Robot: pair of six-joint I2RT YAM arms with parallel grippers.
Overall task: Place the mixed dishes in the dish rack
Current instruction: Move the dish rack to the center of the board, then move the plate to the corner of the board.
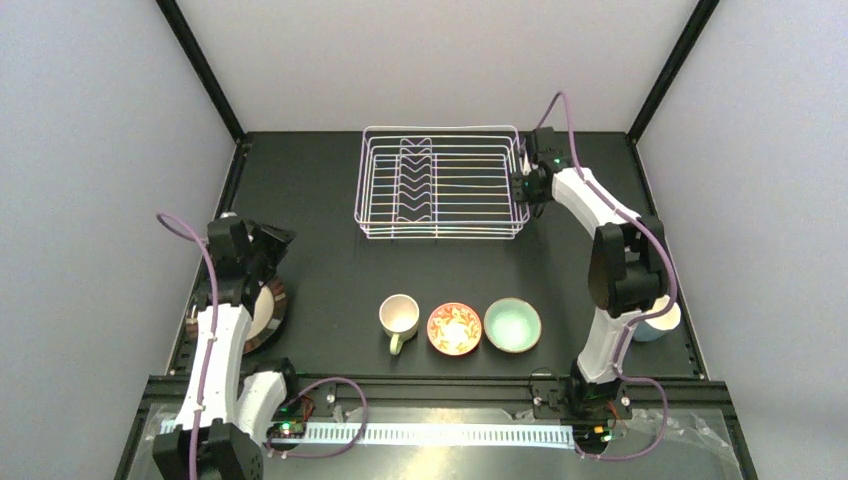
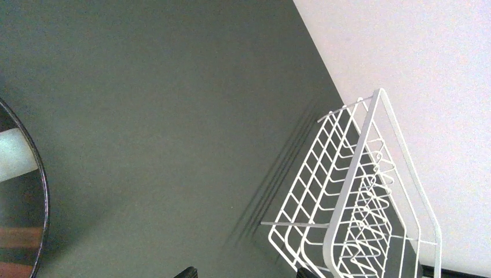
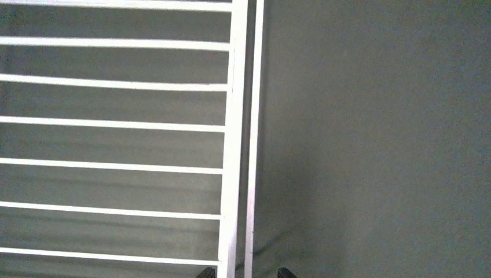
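Note:
The white wire dish rack (image 1: pixel 440 185) stands at the back middle, with nothing in it. The cream mug (image 1: pixel 399 316), red-orange bowl (image 1: pixel 454 329) and mint bowl (image 1: pixel 512 325) sit in a row near the front. The cream plate with dark striped rim (image 1: pixel 270 318) lies at the left, partly under my left arm. The blue mug (image 1: pixel 658 322) peeks from behind my right arm. My left gripper (image 1: pixel 270 242) is open and empty, above the plate's far edge. My right gripper (image 1: pixel 523 186) is at the rack's right rim, its jaws narrowly open either side of the rim wire (image 3: pixel 234 145). The teal and pink plates are out of view.
The left wrist view shows the plate's dark rim (image 2: pixel 41 191) at its left edge and the rack (image 2: pixel 359 202) to the lower right. White walls close the table at back and sides. Black frame posts (image 1: pixel 205 70) stand at the back corners.

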